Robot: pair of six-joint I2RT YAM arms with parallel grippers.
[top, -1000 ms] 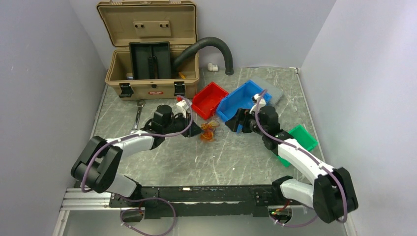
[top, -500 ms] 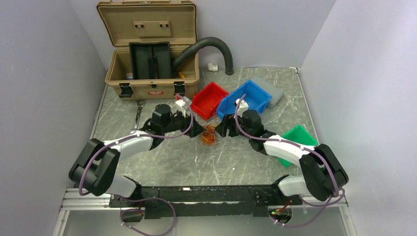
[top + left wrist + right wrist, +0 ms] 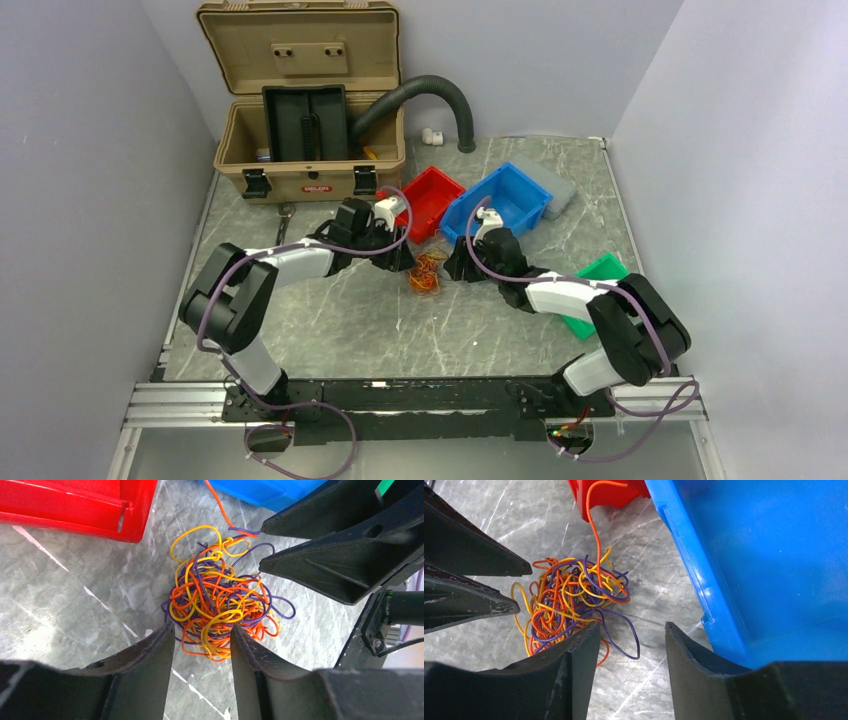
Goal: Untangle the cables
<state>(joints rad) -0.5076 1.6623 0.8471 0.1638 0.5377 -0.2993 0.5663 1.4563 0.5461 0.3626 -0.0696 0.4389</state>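
The cables (image 3: 215, 605) form one orange, yellow and purple tangle on the table (image 3: 330, 320), midway between its left and right edges and slightly nearer the near edge. Both grippers face the tangle from opposite sides, probably so that each can take a strand and pull outward. The left gripper (image 3: 202, 627) is spread and grasps nothing; its tips straddle the tangle's rim. The right gripper (image 3: 633, 626) is likewise spread and empty, with one purple loop between its tips. The red bin (image 3: 428, 198) and blue bin (image 3: 505, 205) stand just behind the tangle and limit pulling room toward the far edge. One orange strand reaches toward the red bin.
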